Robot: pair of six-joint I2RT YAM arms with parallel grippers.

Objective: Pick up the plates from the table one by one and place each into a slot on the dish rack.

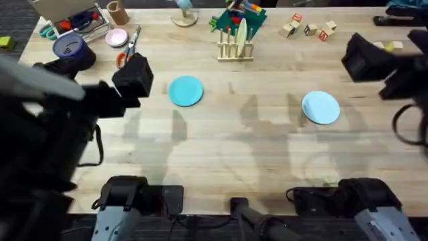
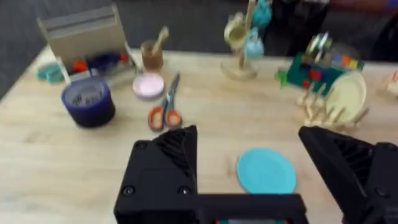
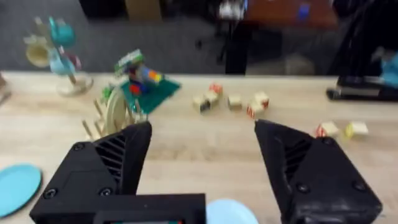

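The left pincer [image 2: 249, 180] hangs wide open and empty, with the cyan plate [image 2: 266, 170] flat on the desk [image 2: 50, 162] just ahead between its fingers. The right pincer [image 3: 202, 180] is likewise spread and holds nothing; the paler plate [image 3: 229, 212] lies well off to its left.

Both discs sit flush on the wood, so a finger may skid over the rim and push a plate away instead of lifting it.

Beyond the left pincer, the dish rack [image 1: 235, 48] already carries a cream plate [image 2: 347, 94], which narrows the free slots. Green toys [image 1: 238, 19] stand right behind the rack, and a careless drop could knock them. Scissors [image 2: 165, 112], a pink dish [image 2: 148, 85] and a blue tape roll [image 2: 88, 101] lie off to the side, clear of the path.
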